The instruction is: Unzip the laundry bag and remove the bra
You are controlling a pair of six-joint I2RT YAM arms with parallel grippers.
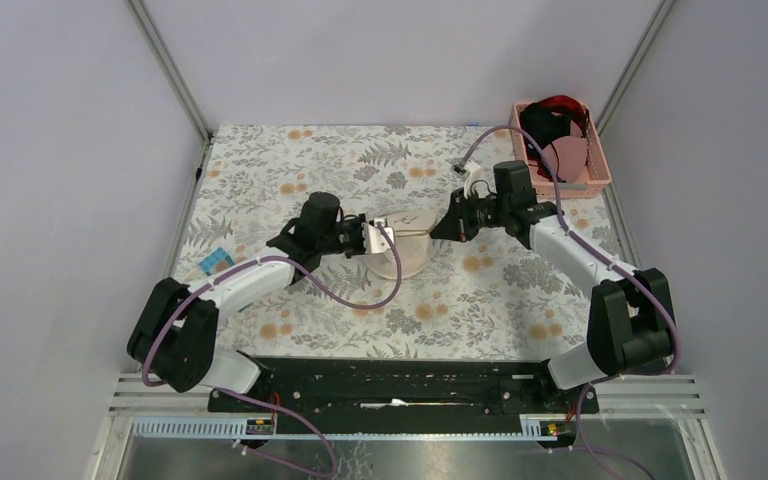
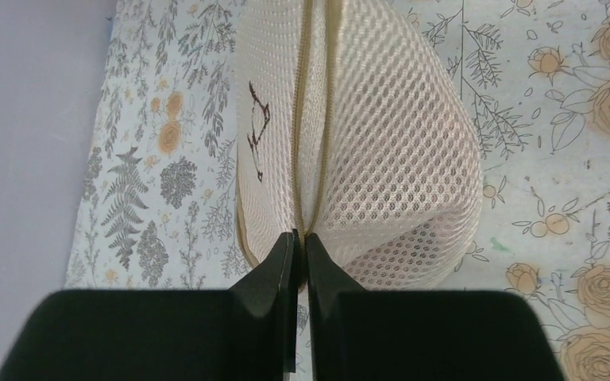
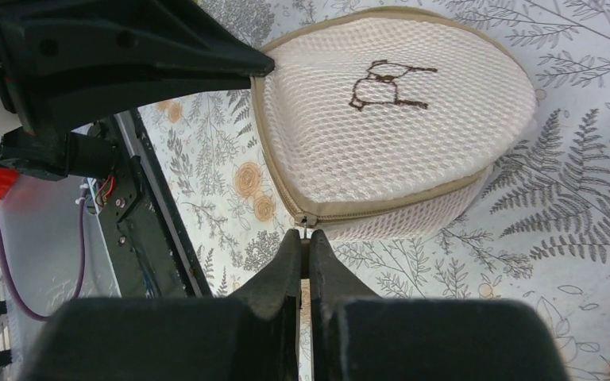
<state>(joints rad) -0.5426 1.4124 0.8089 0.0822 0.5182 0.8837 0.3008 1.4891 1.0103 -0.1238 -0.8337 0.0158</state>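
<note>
The round cream mesh laundry bag [image 1: 407, 245] stands tilted on edge at the table's middle, between my two grippers. My left gripper [image 1: 376, 240] is shut on the bag's rim at the zip seam [image 2: 302, 235]. In the left wrist view the bag [image 2: 397, 151] fills the upper middle of the frame, with the closed zip [image 2: 308, 119] running up its middle. My right gripper [image 1: 439, 229] is shut on the zip pull [image 3: 306, 225] at the bag's opposite edge [image 3: 305, 234]. The dark line drawing [image 3: 385, 83] faces the right wrist camera. The zip looks closed where it shows. The bra is hidden.
A pink slatted basket [image 1: 600, 170] at the far right corner holds black, red and dusky pink garments. A small blue object [image 1: 216, 262] lies by the table's left edge. The left arm's fingers [image 3: 206, 55] show at the top of the right wrist view.
</note>
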